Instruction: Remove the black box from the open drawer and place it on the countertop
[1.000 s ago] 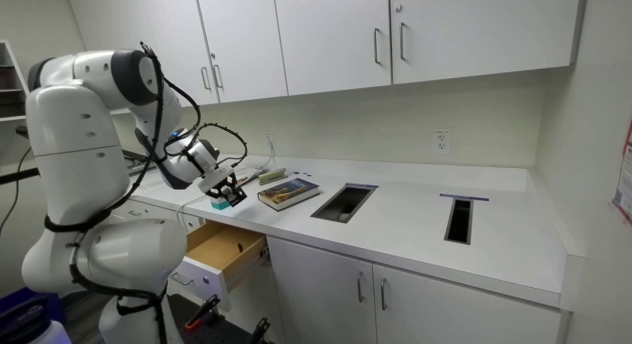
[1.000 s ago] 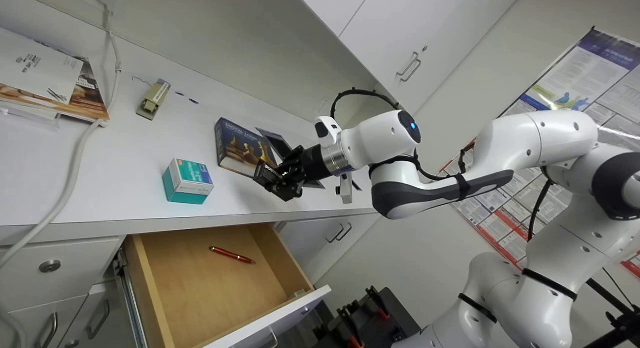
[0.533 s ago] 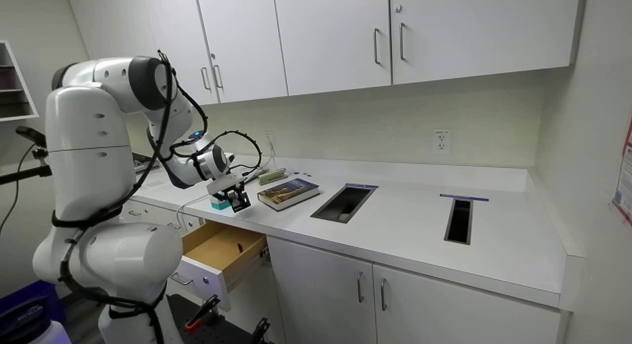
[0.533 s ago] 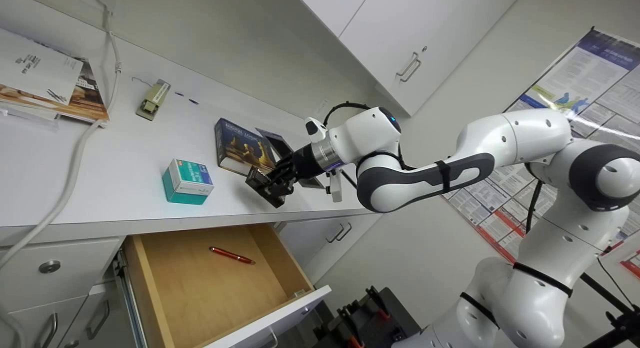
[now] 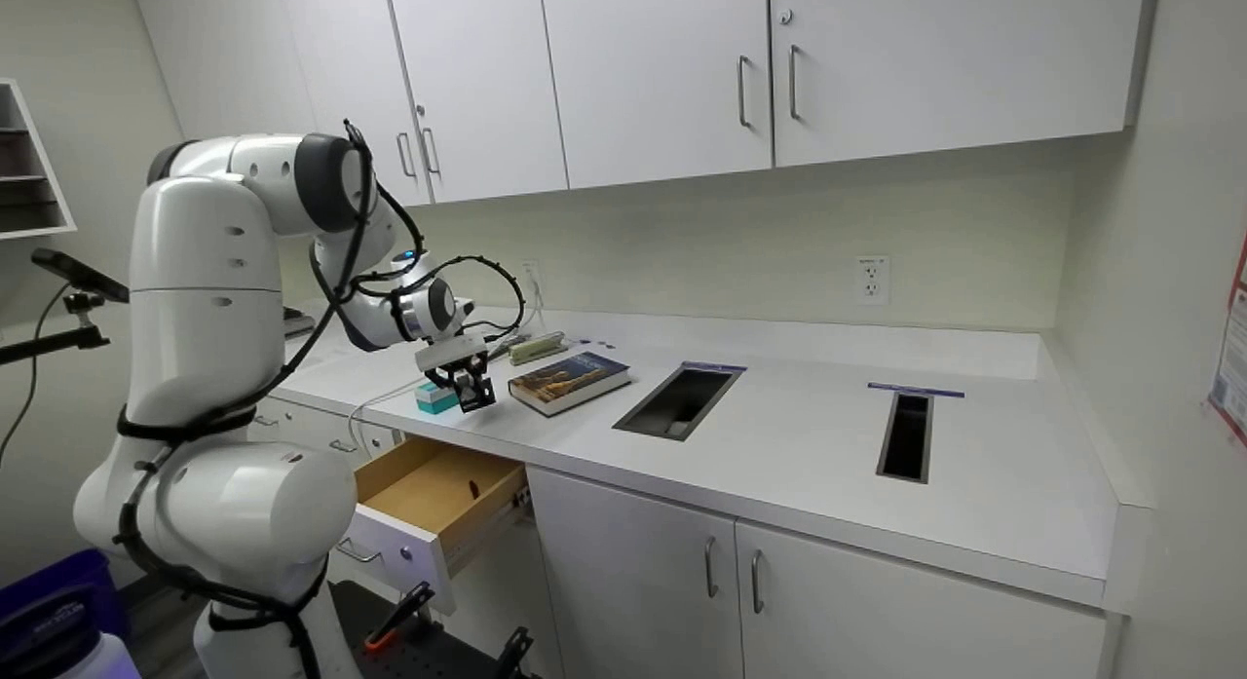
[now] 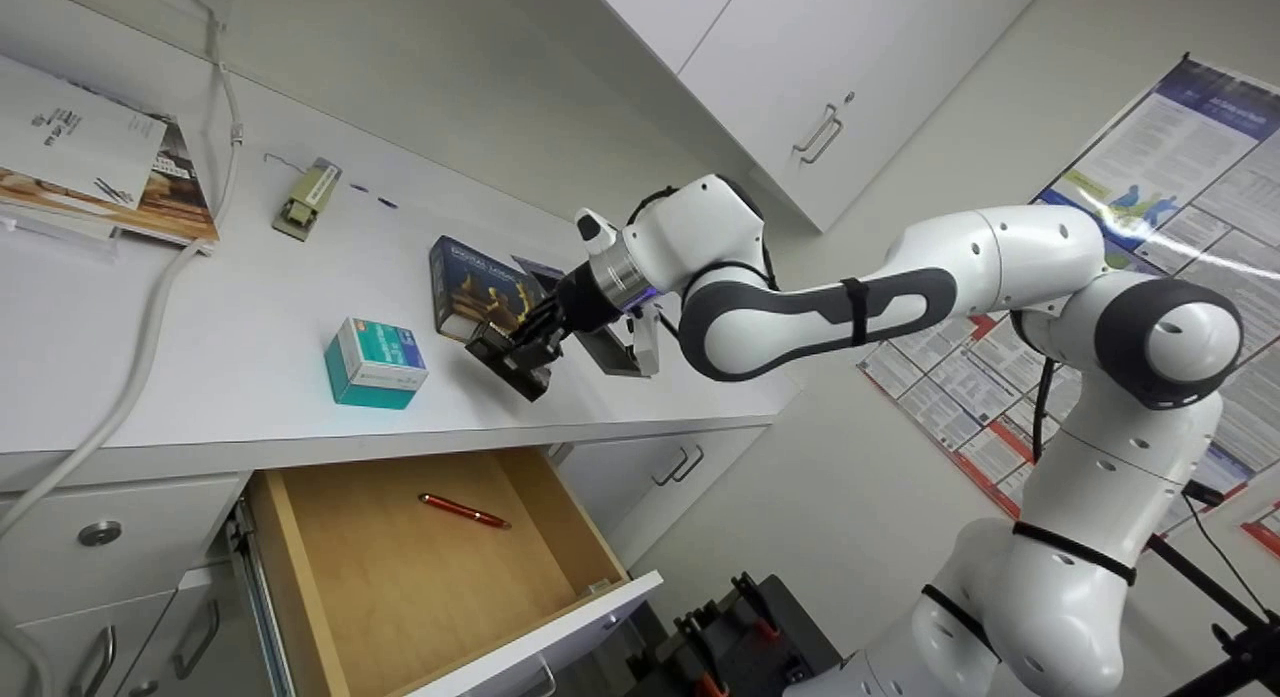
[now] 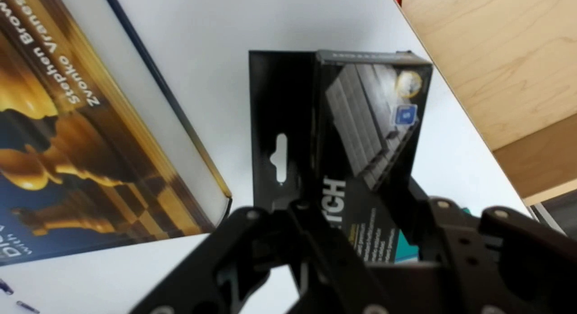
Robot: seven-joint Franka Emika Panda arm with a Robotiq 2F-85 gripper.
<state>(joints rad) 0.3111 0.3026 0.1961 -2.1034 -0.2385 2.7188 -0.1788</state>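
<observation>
Over the last 1 second the arm (image 5: 205, 338) has carried the black box (image 7: 336, 143) along above the worktop (image 6: 260, 362), and in an exterior view it now shows nearer the teal carton (image 6: 375, 365) than it did 0.5 seconds ago. The wrist has turned too, so the fingers (image 7: 444, 224) point more steeply downward. The drawer (image 6: 420, 587), the book (image 6: 485, 287) and the carton have not shifted.

The fingers are drawn in against the black box, parted only by what they hold, and the grip looks sure. The box is out of the drawer, where a red pen (image 6: 465, 511) lies on the bottom, and hangs tilted near the book, with the carton a little farther off. It seems clear of the worktop, though how large the gap is I cannot tell.

For the task, I judge the removal done and the placing under way. What seems left is to level the box, lower it and let go. In the wrist view 1 corner lines up with the worktop's front edge, so setting it down farther in, without nudging the book, looks safer. Letting go while it leans might tip it over.
</observation>
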